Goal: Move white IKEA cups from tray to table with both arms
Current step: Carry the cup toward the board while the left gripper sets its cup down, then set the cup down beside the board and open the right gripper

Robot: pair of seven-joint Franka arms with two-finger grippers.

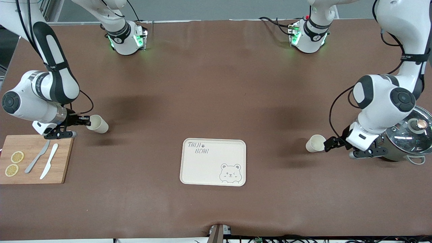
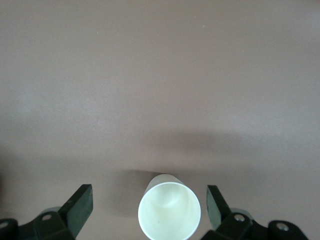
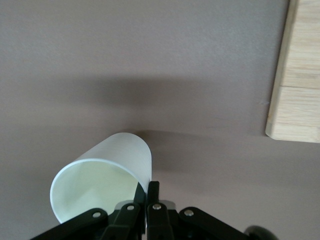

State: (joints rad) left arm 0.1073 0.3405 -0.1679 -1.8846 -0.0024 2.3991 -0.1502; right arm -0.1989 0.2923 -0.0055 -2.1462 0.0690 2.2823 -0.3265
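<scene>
One white cup [image 1: 98, 124] is held roughly upright, a little tilted, beside the cutting board, toward the right arm's end of the table. My right gripper [image 1: 86, 119] is shut on its rim, one finger inside and one outside; the right wrist view shows the cup [image 3: 107, 172] and the pinch of the gripper [image 3: 150, 189]. I cannot tell whether this cup touches the table. The other white cup [image 1: 315, 143] stands upright on the table by the pot. My left gripper [image 1: 329, 143] is open, its fingers wide on either side of this cup's [image 2: 169, 210] mouth without touching it [image 2: 148, 194].
The cream bear tray [image 1: 213, 162] lies mid-table, nearer the front camera than both cups. A wooden cutting board [image 1: 33, 158] with lemon slices and two knives lies under the right arm; its edge shows in the right wrist view [image 3: 300, 75]. A pot with a glass lid [image 1: 410, 136] stands under the left arm.
</scene>
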